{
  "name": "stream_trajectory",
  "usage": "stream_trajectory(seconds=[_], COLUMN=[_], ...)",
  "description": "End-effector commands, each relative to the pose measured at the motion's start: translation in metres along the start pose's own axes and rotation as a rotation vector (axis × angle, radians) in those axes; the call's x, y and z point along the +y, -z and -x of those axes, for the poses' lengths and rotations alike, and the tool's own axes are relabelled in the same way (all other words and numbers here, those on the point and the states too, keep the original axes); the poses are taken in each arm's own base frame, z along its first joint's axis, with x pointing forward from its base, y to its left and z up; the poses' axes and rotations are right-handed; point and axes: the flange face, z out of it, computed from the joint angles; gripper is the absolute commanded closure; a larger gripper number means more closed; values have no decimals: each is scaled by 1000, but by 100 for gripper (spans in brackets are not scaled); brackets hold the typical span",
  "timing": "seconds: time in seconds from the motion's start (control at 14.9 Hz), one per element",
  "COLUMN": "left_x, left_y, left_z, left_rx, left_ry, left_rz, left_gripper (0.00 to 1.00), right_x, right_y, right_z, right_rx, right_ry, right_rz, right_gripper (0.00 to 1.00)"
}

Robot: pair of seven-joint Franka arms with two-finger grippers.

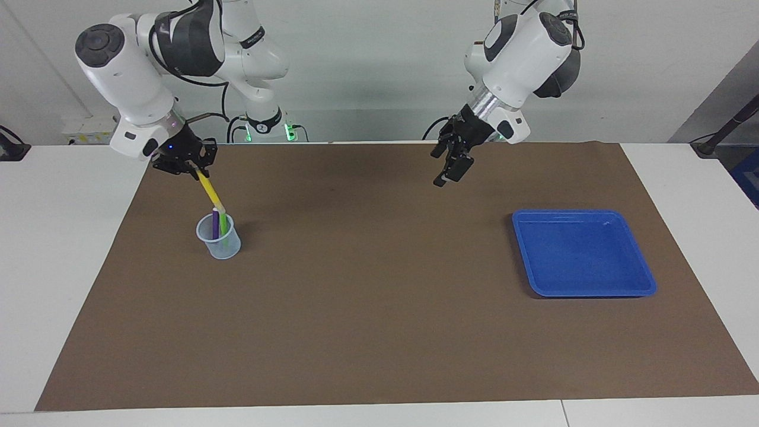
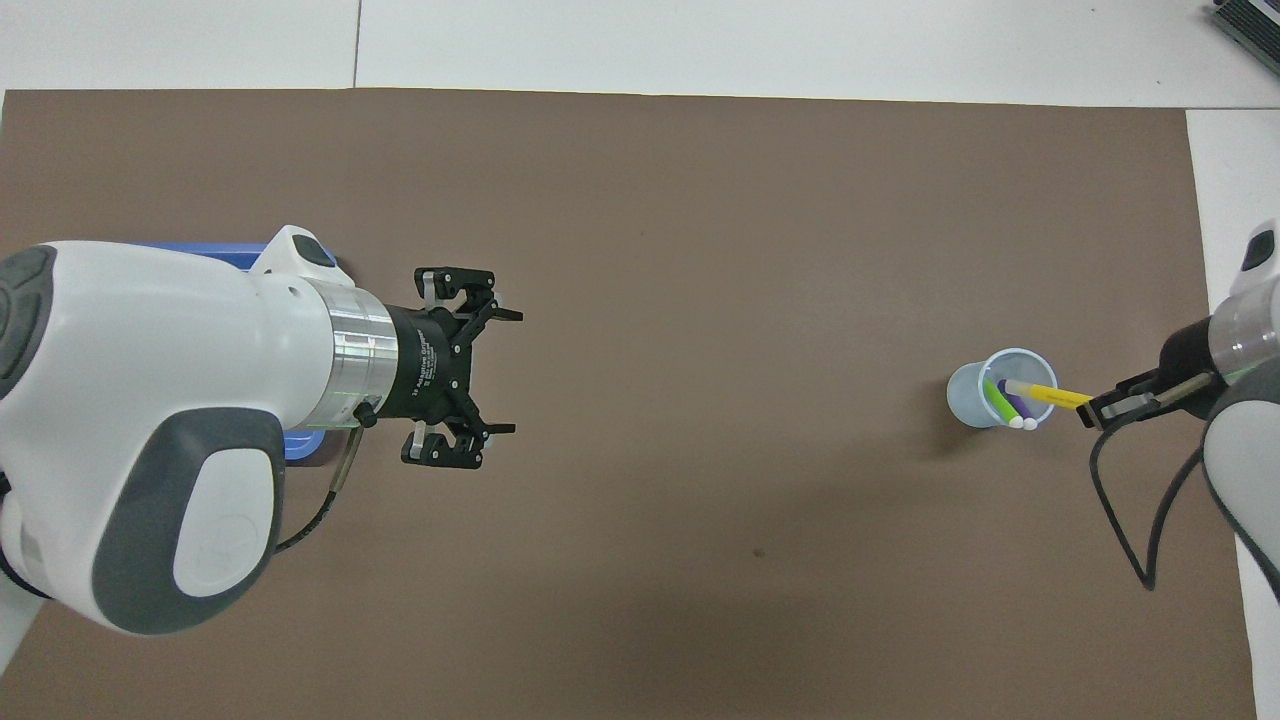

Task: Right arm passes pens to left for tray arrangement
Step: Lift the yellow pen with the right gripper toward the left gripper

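Observation:
My right gripper (image 1: pixel 195 171) (image 2: pixel 1088 407) is shut on the top of the yellow pen (image 1: pixel 210 191) (image 2: pixel 1040 392), which hangs tilted with its pale lower end at the rim of a small translucent cup (image 1: pixel 219 237) (image 2: pixel 990 390). The purple pen (image 1: pixel 215 224) (image 2: pixel 1015 404) and the green pen (image 1: pixel 223 223) (image 2: pixel 998 402) stand inside that cup. The blue tray (image 1: pixel 584 252) (image 2: pixel 300 445) lies empty toward the left arm's end of the table, mostly hidden under the left arm in the overhead view. My left gripper (image 1: pixel 446 175) (image 2: pixel 505 372) hangs open over the brown mat with nothing between its fingers.
A brown mat (image 1: pixel 379 296) covers most of the white table. The cup stands near the right arm's end of the mat.

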Motion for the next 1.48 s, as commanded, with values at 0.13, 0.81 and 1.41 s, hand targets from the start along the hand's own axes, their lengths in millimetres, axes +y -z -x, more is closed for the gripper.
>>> stream_trajectory(seconds=[0.13, 0.81, 1.41], left_x=[-11, -18, -30], left_y=[-2, -17, -28], left_z=[4, 7, 37], left_rx=[-20, -23, -49], left_ry=[36, 58, 13], left_rz=[11, 61, 59], left_gripper=[0, 0, 0], right_x=[-16, -83, -134], right_y=[9, 12, 8], right_z=[-1, -23, -30], right_rx=[59, 139, 180], right_ry=[41, 111, 211], right_rz=[-142, -357, -520], right_gripper=[100, 100, 100])
